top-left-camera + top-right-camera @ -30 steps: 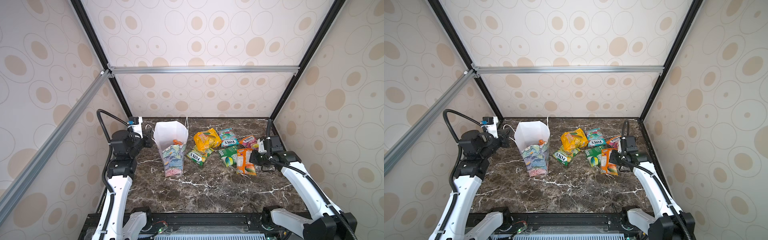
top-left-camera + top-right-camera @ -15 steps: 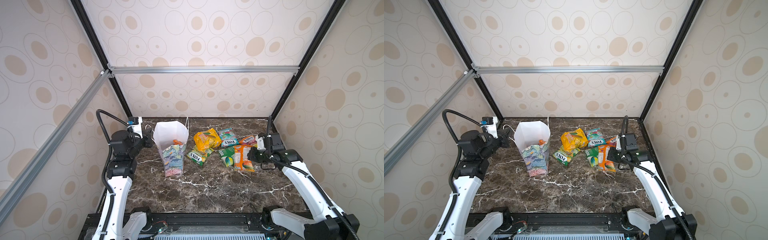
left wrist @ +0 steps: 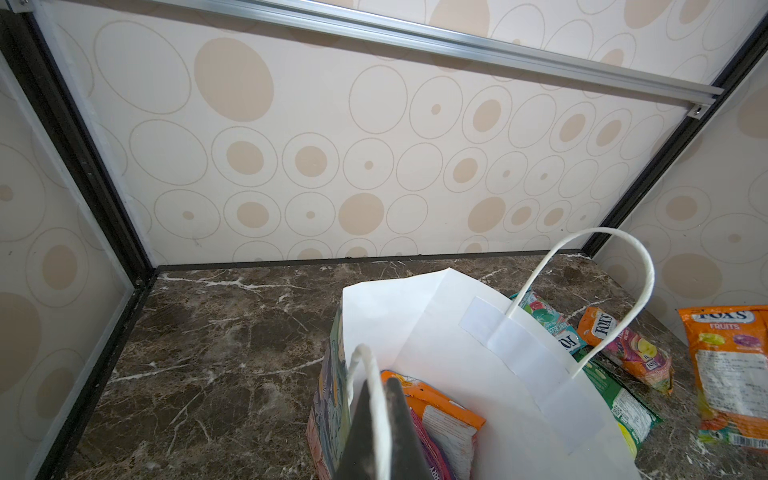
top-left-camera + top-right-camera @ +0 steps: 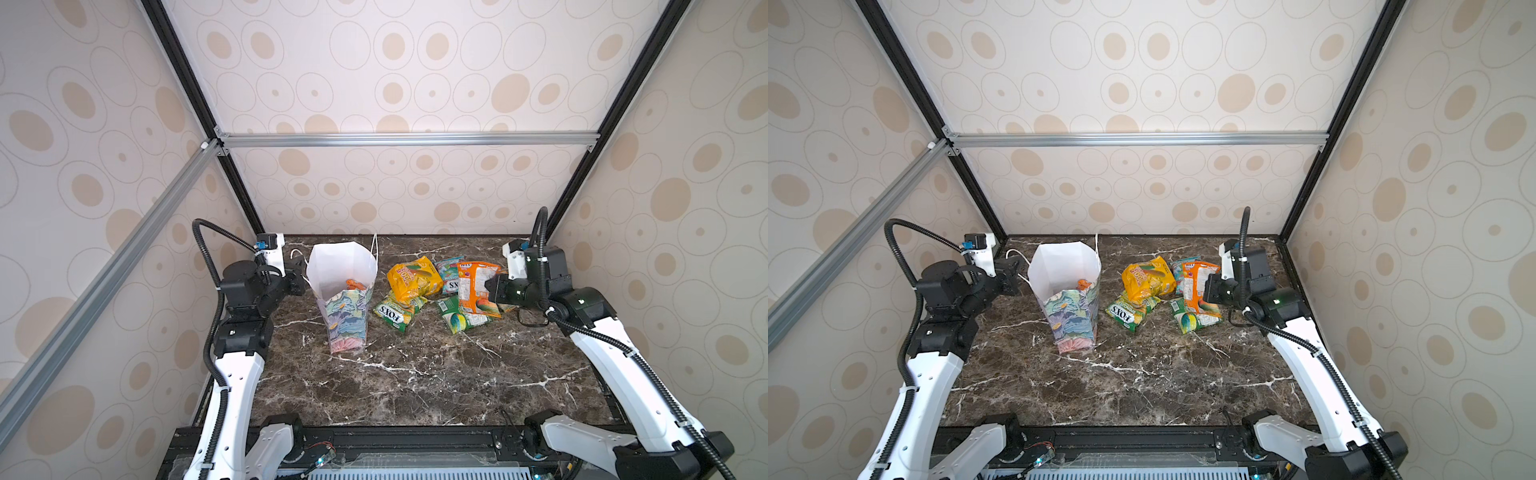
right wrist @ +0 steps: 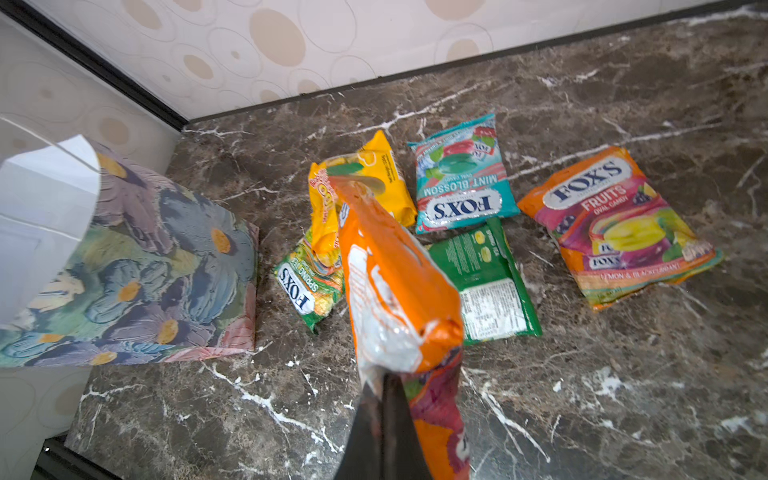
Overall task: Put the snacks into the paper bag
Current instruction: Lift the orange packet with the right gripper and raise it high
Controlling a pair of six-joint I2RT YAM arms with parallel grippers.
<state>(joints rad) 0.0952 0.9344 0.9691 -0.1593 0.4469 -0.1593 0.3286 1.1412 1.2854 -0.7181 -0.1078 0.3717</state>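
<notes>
The left arm (image 4: 239, 374) and right arm (image 4: 611, 357) have glossy white link shells, with black joint housings nearer the end effector. A ribbed black cable (image 4: 205, 257) loops behind each wrist, beside a white camera mount (image 4: 274, 254) with a blue plug. The left gripper (image 3: 379, 384) ends in dark tapering fingers (image 3: 401, 428).

The orange packet (image 3: 727, 365) clamped in the right gripper (image 5: 384, 386) reads "FOX'S" and "FRUITS"; its white back label is too small to read. The rest lie past the jaws. The teal packet (image 5: 461, 174) reads "FOX'S" and "MINT BLOSSOM". The purple packet (image 5: 619, 224) reads "FOX'S", "FRUITS", "OVAL CANDY" and "LEMON & BLACKCURRANT". The green packet (image 5: 309, 286), just beside the held one, reads "FOX'S" and "SPRING TEA". Print on the yellow packet (image 5: 374, 178) and the dark green packet (image 5: 486, 278) cannot be read.
</notes>
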